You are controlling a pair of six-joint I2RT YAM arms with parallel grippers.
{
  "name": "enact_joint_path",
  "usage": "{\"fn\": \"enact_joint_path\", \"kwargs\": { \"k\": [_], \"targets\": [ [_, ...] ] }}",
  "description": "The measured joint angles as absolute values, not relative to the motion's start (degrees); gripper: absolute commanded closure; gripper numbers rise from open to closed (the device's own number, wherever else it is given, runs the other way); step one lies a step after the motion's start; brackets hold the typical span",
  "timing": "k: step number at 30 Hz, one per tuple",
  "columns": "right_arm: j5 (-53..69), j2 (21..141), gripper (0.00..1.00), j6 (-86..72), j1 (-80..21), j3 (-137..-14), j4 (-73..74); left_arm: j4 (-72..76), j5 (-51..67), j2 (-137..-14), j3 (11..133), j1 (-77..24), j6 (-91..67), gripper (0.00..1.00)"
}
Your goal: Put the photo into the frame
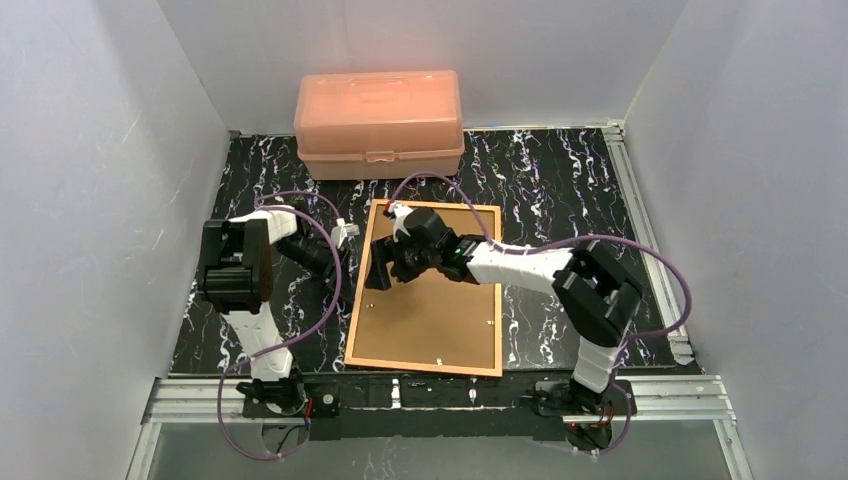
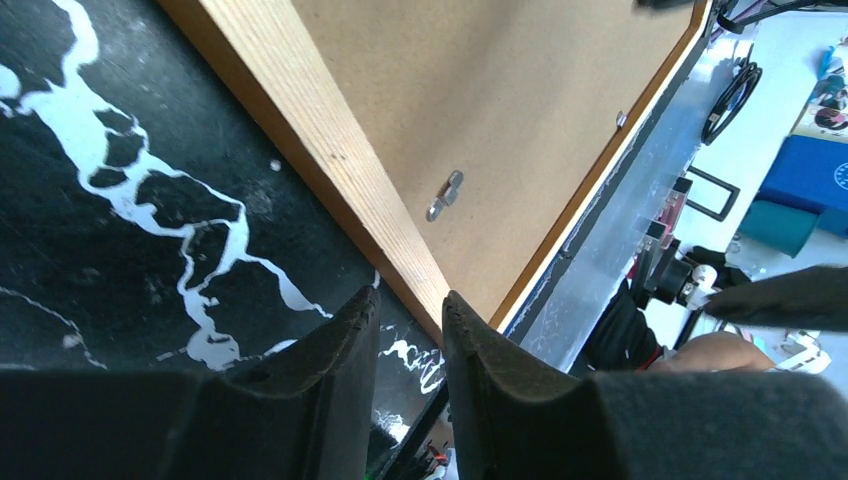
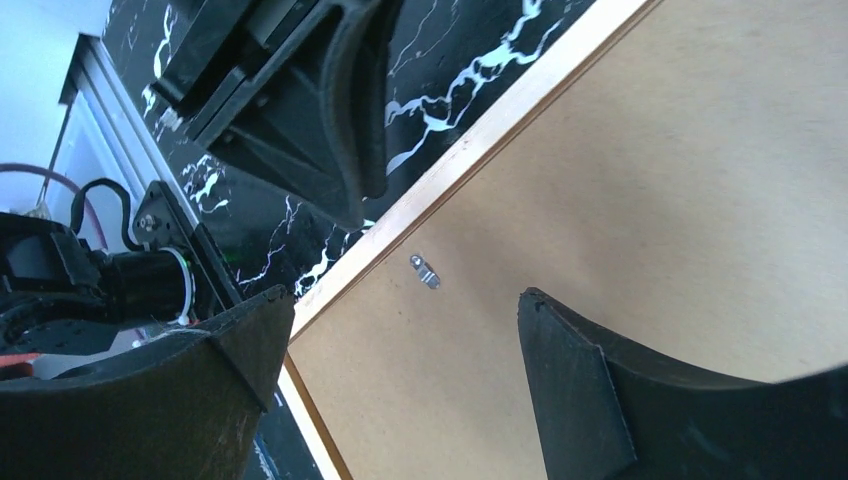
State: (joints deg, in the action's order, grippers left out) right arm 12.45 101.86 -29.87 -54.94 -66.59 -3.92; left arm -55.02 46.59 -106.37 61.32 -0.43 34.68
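Frame (image 2: 320,140) face-down mid-table, backing board (image 2: 480,100) up; right gripper (image 3: 405,300) gapes empty above board, left gripper (image 2: 410,300), narrowly parted and empty, beside frame's left border, likely to steady it.

The frame (image 2: 330,150) is grainy wood, its board (image 2: 500,100) matt brown, clips (image 2: 445,195) shiny metal; the box (image 1: 378,120) is translucent plastic.

Right gripper (image 3: 405,298): my black fingers stand wide apart over the board.
Frame: large rectangular picture frame (image 3: 470,150), thin orange-brown wooden border, crossing my view diagonally.
Backing: plain brown backing board (image 3: 650,200) lying inside that border.
Clip: small silver metal turn clip (image 3: 425,271) on the board, near the border.
Table: black white-veined marble-patterned tabletop (image 3: 450,50) beyond the border.
Left gripper (image 3: 330,150): black, over the tabletop just beside the border.
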Motion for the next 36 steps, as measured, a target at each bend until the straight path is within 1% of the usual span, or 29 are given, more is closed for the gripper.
{"fn": "enact_joint_path", "kwargs": {
  "k": [4,8,12,20,30,33,36],
  "targets": [
    [15.00,105.97,0.11,-30.09,-56.16,-66.67,-6.98,-55.51,46.68,-109.49,62.85,-0.43,34.46,0.71],
    [16.69,108.77,0.11,-30.20,-56.66,-66.67,-8.27,-56.42,47.00,-110.37,63.18,-0.43,34.74,0.65],
    [17.87,110.13,0.11,-30.20,-56.82,-66.67,-9.47,-57.14,46.92,-110.37,63.18,-0.43,35.18,0.64],
    [19.62,110.50,0.12,-30.06,-57.54,-66.67,-12.03,-55.75,42.57,-110.37,63.09,-1.28,34.33,0.71],
    [20.75,112.14,0.12,-29.71,-58.30,-66.98,-12.27,-55.29,41.21,-110.34,62.59,-3.18,32.95,0.73],
    [21.12,112.25,0.12,-29.69,-58.30,-66.98,-12.45,-55.31,41.08,-110.34,62.61,-3.66,32.67,0.76],
    [21.28,112.36,0.12,-29.69,-58.41,-66.98,-12.62,-55.51,41.10,-110.34,62.67,-3.95,32.29,0.81]
  ]
}}
